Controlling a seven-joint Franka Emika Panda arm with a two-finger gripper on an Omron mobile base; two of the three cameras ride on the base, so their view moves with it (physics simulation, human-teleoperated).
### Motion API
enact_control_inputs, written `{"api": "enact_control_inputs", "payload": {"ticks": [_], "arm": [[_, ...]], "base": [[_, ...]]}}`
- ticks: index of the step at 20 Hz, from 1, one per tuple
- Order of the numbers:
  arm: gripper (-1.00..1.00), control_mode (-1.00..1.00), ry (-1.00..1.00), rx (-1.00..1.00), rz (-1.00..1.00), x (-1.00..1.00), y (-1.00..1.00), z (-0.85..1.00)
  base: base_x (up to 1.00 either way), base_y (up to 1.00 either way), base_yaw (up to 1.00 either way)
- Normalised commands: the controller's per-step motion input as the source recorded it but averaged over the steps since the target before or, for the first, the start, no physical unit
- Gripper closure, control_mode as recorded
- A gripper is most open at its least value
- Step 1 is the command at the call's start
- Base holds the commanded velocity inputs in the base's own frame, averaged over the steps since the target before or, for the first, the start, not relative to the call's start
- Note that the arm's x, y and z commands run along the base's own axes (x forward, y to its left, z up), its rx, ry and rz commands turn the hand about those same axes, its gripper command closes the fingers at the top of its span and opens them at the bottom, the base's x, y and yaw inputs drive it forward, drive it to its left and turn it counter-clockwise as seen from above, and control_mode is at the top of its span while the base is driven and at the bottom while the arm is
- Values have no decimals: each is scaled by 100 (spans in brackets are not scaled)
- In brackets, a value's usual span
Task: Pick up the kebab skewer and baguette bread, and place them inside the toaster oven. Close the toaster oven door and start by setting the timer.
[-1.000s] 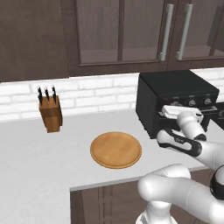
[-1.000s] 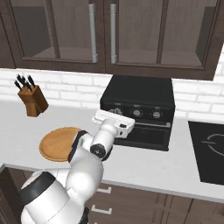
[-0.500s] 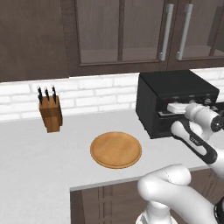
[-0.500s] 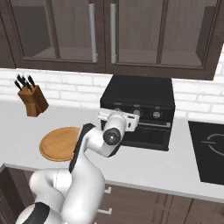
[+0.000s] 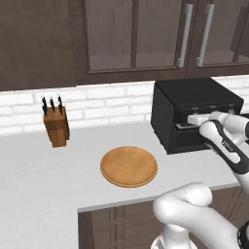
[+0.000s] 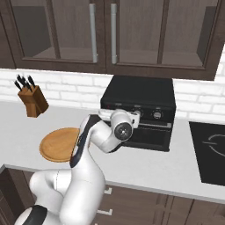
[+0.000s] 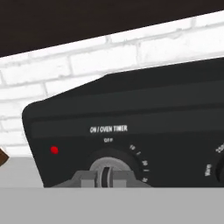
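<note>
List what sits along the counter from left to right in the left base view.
knife block → wooden plate → toaster oven → pincer, up at the oven's front panel.

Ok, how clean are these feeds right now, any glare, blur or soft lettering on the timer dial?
Hand view: the timer knob is close, its ON/OVEN TIMER label readable but soft, the small numerals blurry; a red light glows. Both base views: even, flat light, no glare on the toaster oven, only faint shadow by the wooden plate.
</note>
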Motion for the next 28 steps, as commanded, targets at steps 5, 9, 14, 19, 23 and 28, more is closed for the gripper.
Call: {"api": "enact_control_inputs", "payload": {"ticks": [5, 9, 14, 19, 23, 28], "arm": [[100, -100, -25, 0, 0, -4, 0, -21], [100, -100, -20, 0, 0, 5, 0, 0], [100, -100, -13, 0, 0, 0, -8, 0], [100, -100, -10, 0, 0, 0, -6, 0], [100, -100, -5, 1, -4, 0, -1, 0], [100, -100, 0, 4, -9, 0, -3, 0]], "base": [[0, 0, 0], [0, 0, 0], [0, 0, 0], [0, 0, 0], [0, 0, 0], [0, 0, 0]]}}
